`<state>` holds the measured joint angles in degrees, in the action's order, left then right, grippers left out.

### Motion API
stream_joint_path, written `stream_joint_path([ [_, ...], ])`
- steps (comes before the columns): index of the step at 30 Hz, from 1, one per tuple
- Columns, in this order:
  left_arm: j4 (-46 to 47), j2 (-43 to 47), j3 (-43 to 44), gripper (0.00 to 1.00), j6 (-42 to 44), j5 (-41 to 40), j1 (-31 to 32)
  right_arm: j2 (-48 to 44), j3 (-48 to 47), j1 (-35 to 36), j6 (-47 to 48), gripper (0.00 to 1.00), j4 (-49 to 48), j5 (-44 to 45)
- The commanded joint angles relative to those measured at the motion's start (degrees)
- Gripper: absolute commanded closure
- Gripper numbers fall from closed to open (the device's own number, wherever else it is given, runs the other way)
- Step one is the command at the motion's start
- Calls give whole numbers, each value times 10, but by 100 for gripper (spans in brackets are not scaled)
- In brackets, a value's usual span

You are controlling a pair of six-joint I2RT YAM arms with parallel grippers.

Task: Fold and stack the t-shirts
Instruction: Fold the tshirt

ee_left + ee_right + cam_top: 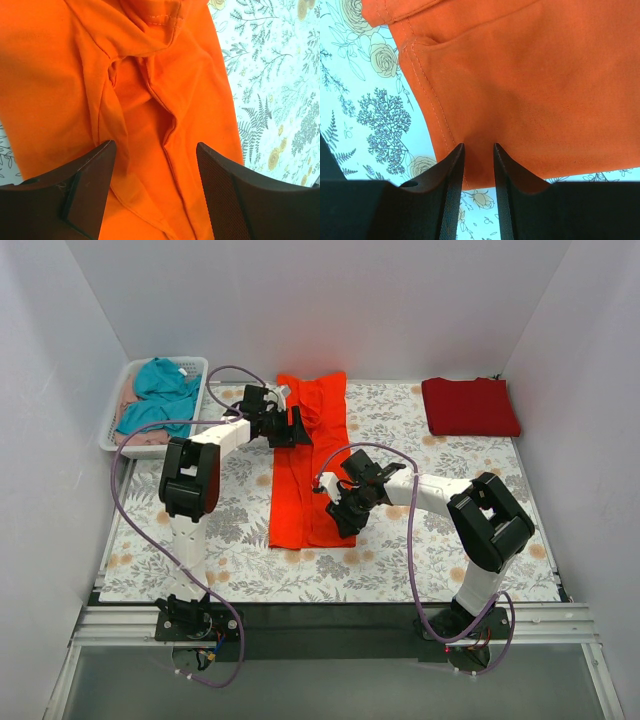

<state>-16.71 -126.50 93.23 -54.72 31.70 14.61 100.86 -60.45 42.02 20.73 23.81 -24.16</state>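
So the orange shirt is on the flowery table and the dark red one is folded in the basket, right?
Not quite. The orange shirt does lie on the flowery table, but the dark red shirt sits folded at the table's far right corner, not in the basket. The top view shows it.

High overview; both wrists close over shirt (pixel 297 490)
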Motion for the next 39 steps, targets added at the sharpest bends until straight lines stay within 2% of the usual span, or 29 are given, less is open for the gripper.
stream_joint_path([
  [1,0,-2,19,36,0,3,1,-8,9,2,-4,64,11,-9],
  [23,-2,26,1,36,1,-61,-9,13,-3,3,-6,64,20,-26],
  [32,-7,4,21,36,-5,-24,-5,14,-2,3,-6,64,23,-26],
  [39,4,20,20,38,4,-7,19,18,-1,2,-6,64,22,-27],
])
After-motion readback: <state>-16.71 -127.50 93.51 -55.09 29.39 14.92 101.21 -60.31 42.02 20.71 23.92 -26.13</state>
